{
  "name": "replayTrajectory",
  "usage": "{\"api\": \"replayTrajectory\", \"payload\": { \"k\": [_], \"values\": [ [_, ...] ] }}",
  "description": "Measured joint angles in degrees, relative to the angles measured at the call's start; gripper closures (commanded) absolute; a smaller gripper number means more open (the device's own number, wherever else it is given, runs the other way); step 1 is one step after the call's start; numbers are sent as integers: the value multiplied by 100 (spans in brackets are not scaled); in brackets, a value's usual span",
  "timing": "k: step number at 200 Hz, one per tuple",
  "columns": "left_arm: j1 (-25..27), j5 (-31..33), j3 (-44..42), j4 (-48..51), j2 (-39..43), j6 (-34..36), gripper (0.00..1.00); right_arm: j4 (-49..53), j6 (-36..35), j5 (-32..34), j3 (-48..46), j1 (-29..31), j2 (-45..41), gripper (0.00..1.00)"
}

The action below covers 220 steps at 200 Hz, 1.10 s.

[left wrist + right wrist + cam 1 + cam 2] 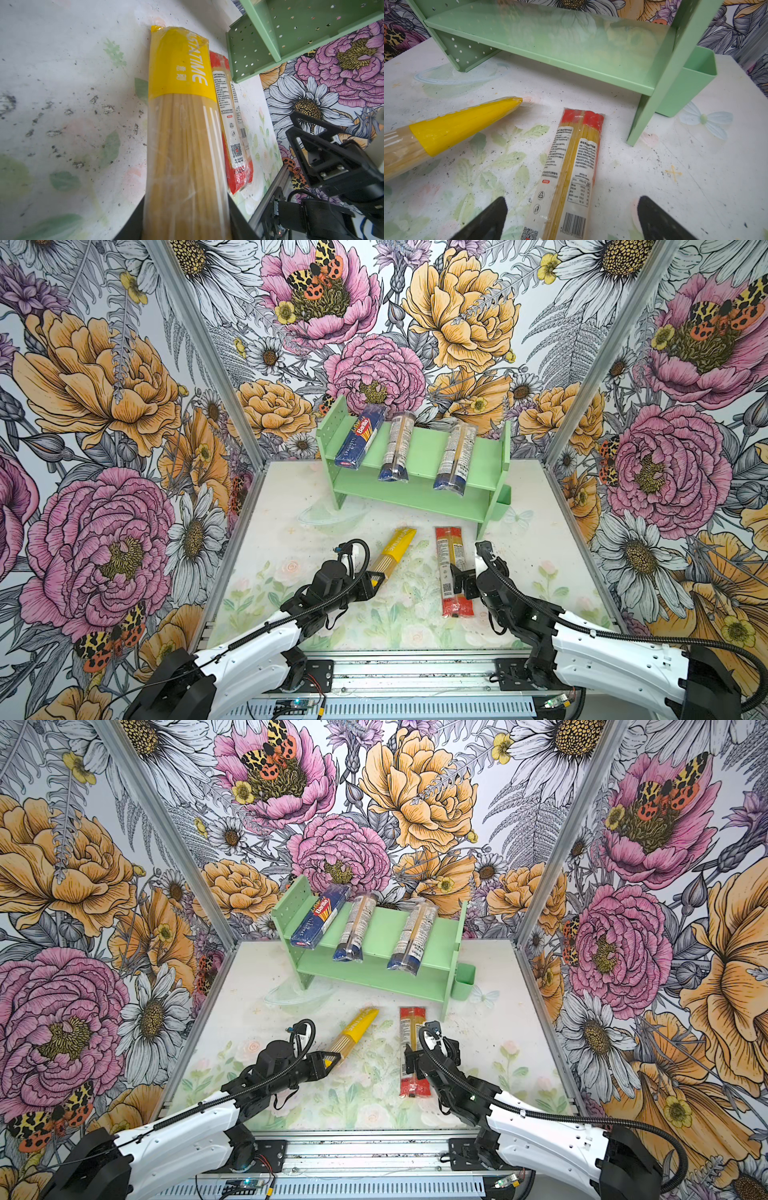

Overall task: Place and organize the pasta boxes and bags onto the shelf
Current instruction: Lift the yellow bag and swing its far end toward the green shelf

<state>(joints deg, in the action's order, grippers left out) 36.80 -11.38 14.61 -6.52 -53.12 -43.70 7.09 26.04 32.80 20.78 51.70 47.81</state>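
Note left gripper (374,580) clenched on long yellow plastic spaghetti bag (392,553), right gripper (572,199) released. Lift level toward mint-green wooden shelf (419,448).

Floral wallpaper walls (104,377), scuffed flower-painted tabletop (291,531), aluminium front rail (415,670)

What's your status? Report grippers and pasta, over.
Left gripper shut on yellow bag, near end. Right gripper open, jaws astride red-ended bag. Nothing blocks shelf.
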Motion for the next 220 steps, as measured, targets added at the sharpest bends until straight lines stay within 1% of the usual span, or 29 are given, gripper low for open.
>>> {"api": "replayTrajectory", "payload": {
  "k": [79,140,220],
  "values": [
    [-409,-503,0,39,315,-396,100,0,0,0,0,0,70,0],
    [-595,-756,0,63,817,-590,100,-2,-2,2,0,-4,173,0],
    [-684,-892,35,385,1504,-697,100,-4,0,0,0,-4,188,1]
  ]
}}
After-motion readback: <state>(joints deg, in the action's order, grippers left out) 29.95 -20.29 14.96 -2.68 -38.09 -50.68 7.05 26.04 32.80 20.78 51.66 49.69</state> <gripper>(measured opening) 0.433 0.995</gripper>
